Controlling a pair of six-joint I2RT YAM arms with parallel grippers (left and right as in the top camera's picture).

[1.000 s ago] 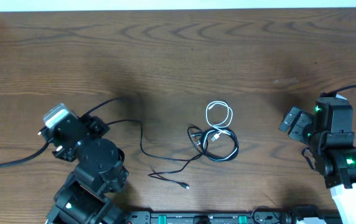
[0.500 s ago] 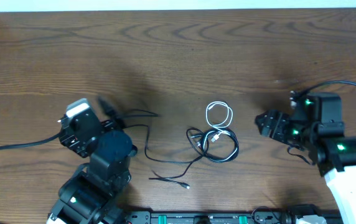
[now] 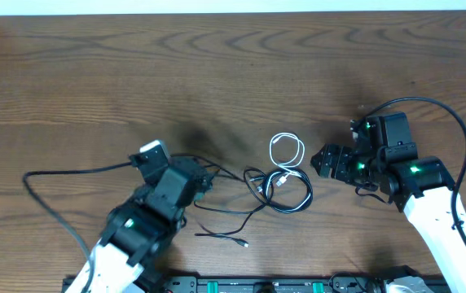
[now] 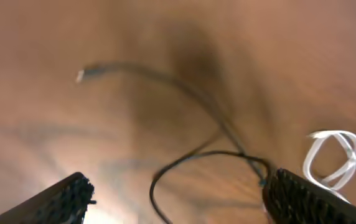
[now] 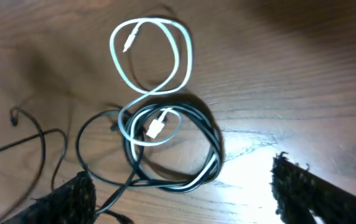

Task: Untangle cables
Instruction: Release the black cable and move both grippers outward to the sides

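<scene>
White cable looped into black coil at mid-table, lying between the grippers. Right gripper is nearer; left gripper is beside the black tail. Both spread wide, empty.

table: dark brown, wavy wood grain | white cable: white throughout, plug white too | black cables: plain black, slight gloss on the coil | left gripper: black, rough-grained fingers | right gripper: black, same rough grain | arm lights: green | right forearm: white
</scene>
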